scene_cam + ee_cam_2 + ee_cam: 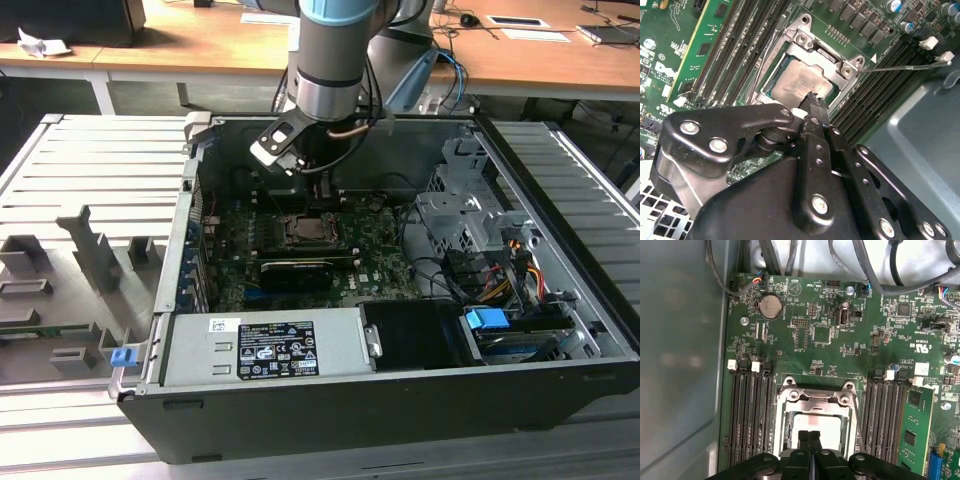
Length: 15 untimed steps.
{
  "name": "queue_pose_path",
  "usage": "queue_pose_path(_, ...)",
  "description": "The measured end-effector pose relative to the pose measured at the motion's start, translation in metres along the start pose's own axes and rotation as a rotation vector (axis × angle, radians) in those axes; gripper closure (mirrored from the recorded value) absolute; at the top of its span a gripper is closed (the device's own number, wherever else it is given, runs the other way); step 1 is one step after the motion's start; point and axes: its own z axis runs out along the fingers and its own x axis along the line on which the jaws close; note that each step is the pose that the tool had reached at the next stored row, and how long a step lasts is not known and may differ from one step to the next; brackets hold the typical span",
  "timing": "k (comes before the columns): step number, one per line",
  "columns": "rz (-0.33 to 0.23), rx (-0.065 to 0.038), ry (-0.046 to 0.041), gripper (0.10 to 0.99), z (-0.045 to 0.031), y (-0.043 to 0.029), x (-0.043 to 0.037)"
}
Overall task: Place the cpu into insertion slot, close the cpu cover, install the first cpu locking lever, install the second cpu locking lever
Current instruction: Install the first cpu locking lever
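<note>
Holds the black metal pincer (812,98) shut on nothing, fingertips pressed into one narrow point, apparently to push rather than carry. Hovers at the edge of the silvery-grey square cpu (796,82); cannot tell contact. Finds that chip seated in the black square insertion slot (305,230) on the green circuit board (860,365), with the thin silver-metal windowed cpu cover (815,399) flat around it. Leaves a thin silver wire locking lever (900,66) sticking out, seemingly unlatched.

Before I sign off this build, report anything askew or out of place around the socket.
One locking lever juts sideways across the memory slots, unlatched. The cpu lies flat under the cpu cover; no damage shows.
</note>
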Motion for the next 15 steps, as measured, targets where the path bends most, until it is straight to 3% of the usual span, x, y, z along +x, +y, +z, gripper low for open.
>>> queue_pose_path(6, 0.0, 0.0, 0.0, 0.98, -0.0099, -0.0006, 0.0002)
queue_pose_path(15, 0.0, 0.0, 0.0002, 0.98, -0.0126, -0.0007, 0.0002)
